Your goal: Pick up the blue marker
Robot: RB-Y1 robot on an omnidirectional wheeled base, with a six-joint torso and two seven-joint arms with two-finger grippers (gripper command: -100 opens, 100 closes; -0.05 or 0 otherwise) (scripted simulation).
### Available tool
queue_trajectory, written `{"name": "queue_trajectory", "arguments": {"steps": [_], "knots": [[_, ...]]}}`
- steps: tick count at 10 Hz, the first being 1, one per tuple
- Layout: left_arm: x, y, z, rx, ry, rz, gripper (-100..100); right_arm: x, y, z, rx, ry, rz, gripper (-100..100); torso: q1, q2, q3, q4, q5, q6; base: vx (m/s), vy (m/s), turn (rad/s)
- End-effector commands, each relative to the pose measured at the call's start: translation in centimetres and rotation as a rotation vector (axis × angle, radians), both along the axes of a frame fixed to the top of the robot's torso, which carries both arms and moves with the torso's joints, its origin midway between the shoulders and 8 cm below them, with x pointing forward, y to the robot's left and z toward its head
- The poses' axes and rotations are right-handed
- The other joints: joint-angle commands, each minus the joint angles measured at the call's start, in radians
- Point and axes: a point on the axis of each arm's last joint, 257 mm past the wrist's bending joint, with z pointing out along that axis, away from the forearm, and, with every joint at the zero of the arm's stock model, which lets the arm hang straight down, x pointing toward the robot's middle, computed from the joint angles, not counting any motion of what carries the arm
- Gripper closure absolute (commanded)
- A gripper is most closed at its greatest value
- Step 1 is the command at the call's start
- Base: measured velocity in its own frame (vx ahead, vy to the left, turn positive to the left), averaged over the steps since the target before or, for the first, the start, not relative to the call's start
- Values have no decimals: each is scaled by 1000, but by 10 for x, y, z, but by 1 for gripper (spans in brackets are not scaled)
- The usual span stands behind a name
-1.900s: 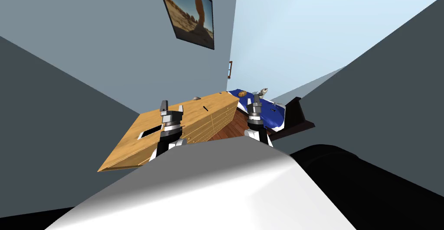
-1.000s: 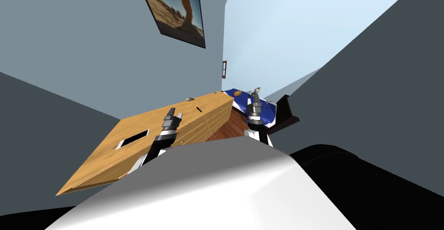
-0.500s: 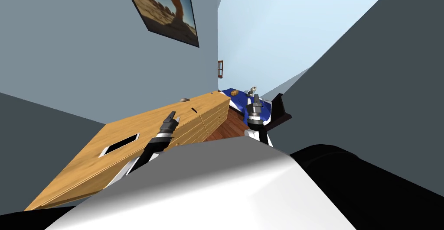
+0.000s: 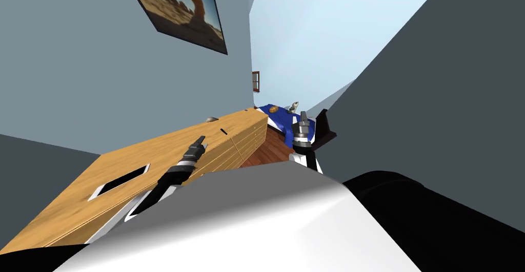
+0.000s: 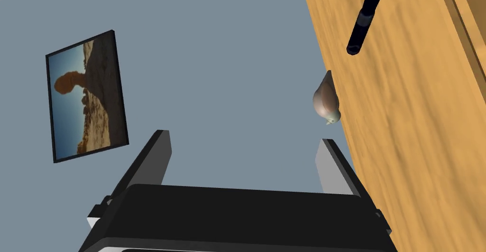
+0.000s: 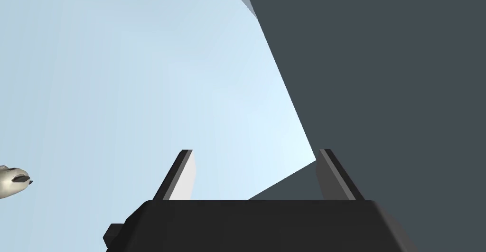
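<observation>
Reach step: left gripper wide open over the dresser top, short of the dark marker lying flat on the dresser near the bird figure. Advance along the dresser, set jaws across the barrel, go low. Right gripper open, off the dresser

I'm working in a home bedroom. A wooden dresser with drawer fronts stands against a grey-blue wall. A framed desert picture hangs above the dresser, a blue-covered bed lies past its far end, and a reddish wood floor runs beside its drawers.
</observation>
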Motion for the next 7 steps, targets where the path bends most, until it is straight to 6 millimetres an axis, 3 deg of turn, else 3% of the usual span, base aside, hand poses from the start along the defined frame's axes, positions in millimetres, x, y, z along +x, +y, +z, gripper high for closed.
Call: {"name": "queue_trajectory", "arguments": {"steps": [1,4,5,7], "knots": [[-1,9,-8,33,41,2,-100,0,0,0,0,0,0,0,0,0,0,0,0,0,6,-83,-63],[-10,41,-30,101,148,32,-100,0,0,0,0,0,0,0,2,-1,-1,0,0,0,16,-72,-84],[-10,41,-30,108,150,28,-100,0,0,0,0,0,0,0,1,-1,-1,0,0,0,6,-69,-52],[-20,74,-48,174,251,62,-100,0,0,0,0,0,0,0,2,-1,-1,0,0,0,24,-93,-130]]}}
